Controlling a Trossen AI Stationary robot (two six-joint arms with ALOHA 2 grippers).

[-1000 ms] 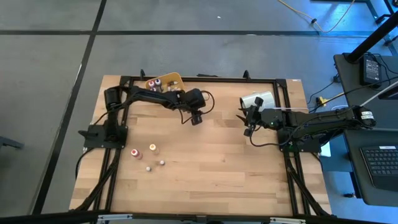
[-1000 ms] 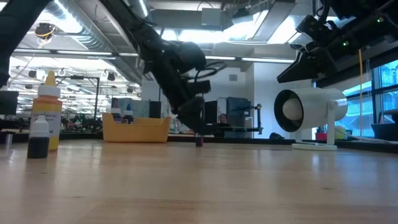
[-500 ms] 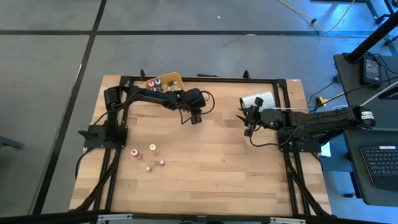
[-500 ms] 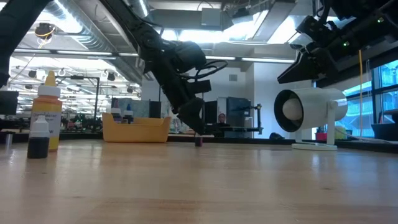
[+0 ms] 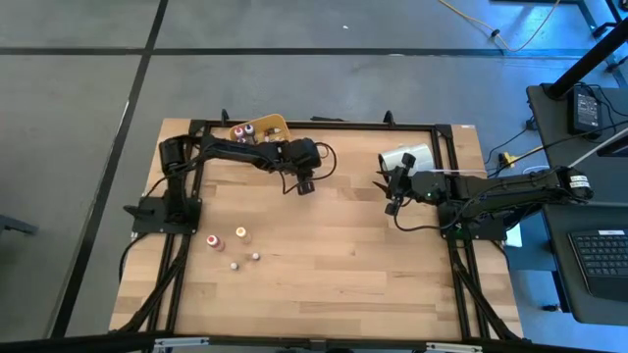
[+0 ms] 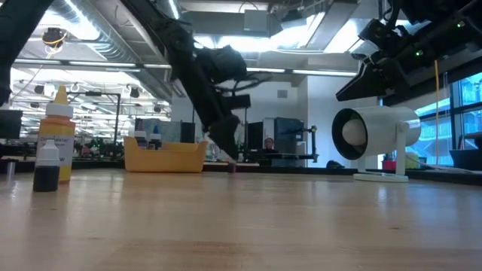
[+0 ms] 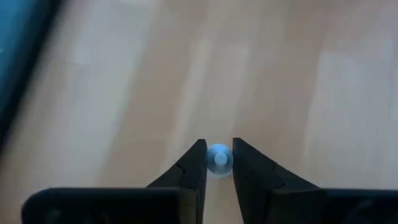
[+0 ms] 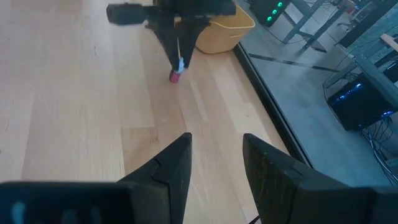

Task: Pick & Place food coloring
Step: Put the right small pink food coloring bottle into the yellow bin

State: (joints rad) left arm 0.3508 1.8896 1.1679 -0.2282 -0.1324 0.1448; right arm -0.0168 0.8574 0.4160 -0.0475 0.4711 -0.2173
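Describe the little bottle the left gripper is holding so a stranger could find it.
Start at the yellow-orange tray on the table's far edge. Just in front of it the left gripper is shut on one tiny bottle, red-bodied with a pale cap. The other loose bottles stand ungripped nearer the front left.

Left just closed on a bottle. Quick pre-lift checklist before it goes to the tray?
1. Left gripper shut on the bottle: ok, pale cap sits between both fingers.
2. Grip height: on the cap; red body hangs below the fingers, so it may slip: cannot tell.
3. Bottle off the table: cannot tell.
4. Tray within reach: ok, close behind the left gripper at the far edge, with bottles already in it.
5. Right gripper out of the way: ok, open, empty, waiting by the white cylinder.
6. Remaining bottles: four on the table's near left, untouched.
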